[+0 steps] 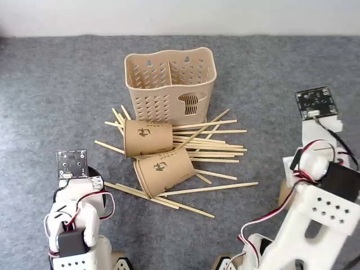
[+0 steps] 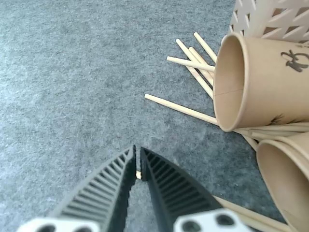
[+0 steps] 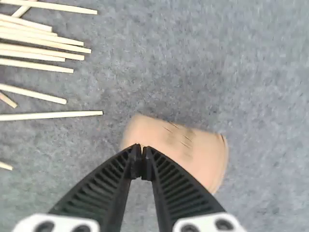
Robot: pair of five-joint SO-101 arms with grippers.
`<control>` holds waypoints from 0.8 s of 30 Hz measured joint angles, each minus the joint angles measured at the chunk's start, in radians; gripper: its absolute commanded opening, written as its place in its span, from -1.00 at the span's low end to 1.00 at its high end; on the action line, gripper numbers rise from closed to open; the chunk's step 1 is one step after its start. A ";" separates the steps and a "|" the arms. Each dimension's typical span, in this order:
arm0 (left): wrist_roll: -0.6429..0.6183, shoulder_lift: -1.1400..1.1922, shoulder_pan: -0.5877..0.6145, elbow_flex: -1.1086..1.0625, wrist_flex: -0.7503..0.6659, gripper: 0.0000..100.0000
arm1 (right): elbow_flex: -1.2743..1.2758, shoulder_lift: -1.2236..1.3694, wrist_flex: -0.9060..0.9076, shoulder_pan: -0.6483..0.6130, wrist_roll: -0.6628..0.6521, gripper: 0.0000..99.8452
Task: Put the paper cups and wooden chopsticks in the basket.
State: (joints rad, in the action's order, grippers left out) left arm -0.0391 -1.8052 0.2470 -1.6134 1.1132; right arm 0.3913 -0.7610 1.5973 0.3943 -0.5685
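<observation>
Left gripper (image 2: 138, 162): jaws are pressed together, nothing held. Three paper cups (image 1: 147, 138), two of them nested, are laid sideways on scattered chopsticks (image 1: 216, 147) on the tabletop (image 1: 56, 84), before the basket (image 1: 170, 84). Right gripper (image 3: 142, 155): jaws are pressed together, just beside a fourth cup (image 3: 193, 152).

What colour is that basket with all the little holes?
The basket is pale beige, with rows of slots cut in its walls; best in the high view.

No words or numbers can be read. The far paper cup (image 1: 147, 137) and the near paper cup (image 1: 169, 171) each carry one dark, brush-like sign on the side. The fourth paper cup (image 3: 193, 150), at the right, shows only faint, blurred strokes.
</observation>
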 measured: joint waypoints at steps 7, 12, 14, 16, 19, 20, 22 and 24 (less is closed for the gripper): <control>0.000 0.000 0.000 0.000 0.000 -0.97 | 0.000 0.000 0.069 -0.078 -0.015 -0.98; 0.000 0.000 0.000 0.000 0.000 -0.97 | 0.000 -0.017 0.129 -0.130 0.049 -0.98; 0.000 0.000 0.000 0.000 0.000 -0.97 | 0.000 -0.017 0.146 -0.127 0.075 -0.98; 0.000 0.000 0.000 0.000 0.000 -0.97 | 0.000 -0.017 0.152 -0.137 0.103 -0.97; 0.000 0.000 0.000 0.000 0.000 -0.97 | 0.011 -0.017 0.152 -0.120 0.153 -0.97; 0.000 0.000 0.000 0.000 0.000 -0.97 | 0.025 -0.018 0.152 -0.106 0.166 -0.97; 0.000 0.000 0.000 0.000 0.000 -0.97 | 0.041 -0.018 0.152 -0.084 0.184 -0.97; 0.000 0.000 0.000 0.000 0.000 -0.97 | 0.064 -0.018 0.152 -0.049 0.198 -0.97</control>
State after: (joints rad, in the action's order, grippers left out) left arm -0.0391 -1.8052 0.2470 -1.6134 1.1132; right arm 0.4557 -0.7795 1.7492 0.3452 -0.3705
